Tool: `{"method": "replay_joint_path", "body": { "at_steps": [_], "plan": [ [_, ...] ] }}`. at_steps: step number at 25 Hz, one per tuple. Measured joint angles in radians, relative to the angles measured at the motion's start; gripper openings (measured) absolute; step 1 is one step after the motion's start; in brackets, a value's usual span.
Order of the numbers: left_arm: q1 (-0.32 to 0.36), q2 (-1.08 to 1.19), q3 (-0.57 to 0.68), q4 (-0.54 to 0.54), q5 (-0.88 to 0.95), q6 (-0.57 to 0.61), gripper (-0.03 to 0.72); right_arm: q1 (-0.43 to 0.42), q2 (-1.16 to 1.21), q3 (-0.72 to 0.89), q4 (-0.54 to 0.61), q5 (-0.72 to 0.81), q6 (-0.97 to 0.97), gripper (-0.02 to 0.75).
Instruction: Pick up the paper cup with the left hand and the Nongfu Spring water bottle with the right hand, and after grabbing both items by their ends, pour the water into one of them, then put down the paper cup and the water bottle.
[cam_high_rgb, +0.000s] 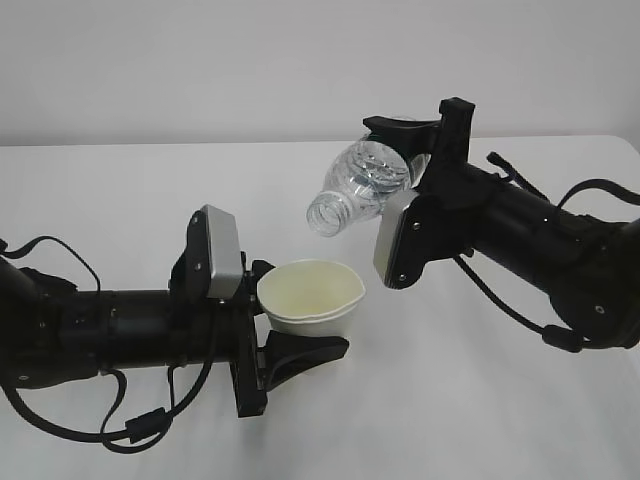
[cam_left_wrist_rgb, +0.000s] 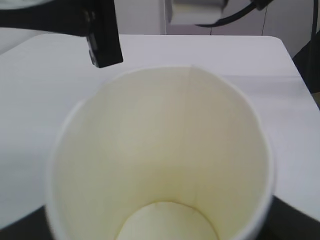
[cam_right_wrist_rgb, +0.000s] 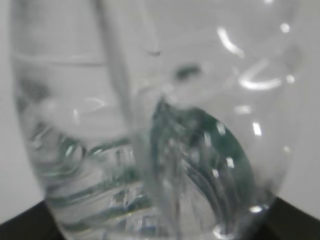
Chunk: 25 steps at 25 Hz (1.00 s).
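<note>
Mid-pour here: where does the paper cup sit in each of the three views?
Exterior view: paper cup at centre, held in the left gripper.
Left wrist view: its cream inside fills most of the picture.
Right wrist view: not in it; the water bottle fills it.
Shared landmark: white table.

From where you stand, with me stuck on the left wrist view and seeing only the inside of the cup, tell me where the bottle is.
Observer: The Nongfu Spring water bottle is tipped on its side in the right hand, up and to the right of the paper cup, which the left hand holds.
Operator: Give me its mouth position.
Observer: The open mouth points down-left, above the cup, roughly over its centre in the exterior view.
Operator: Report any water flowing.
Observer: No stream shows at the mouth; the right wrist view shows the water inside the bottle.
</note>
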Motion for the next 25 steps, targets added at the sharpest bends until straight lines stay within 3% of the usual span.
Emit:
{"method": "replay_joint_path", "body": {
  "at_steps": [25],
  "plan": [
    [0.000,0.000,0.000,0.000,0.000,0.000,0.440,0.000,0.000,0.000,0.000,-0.008,-0.067,0.474]
  ]
}}
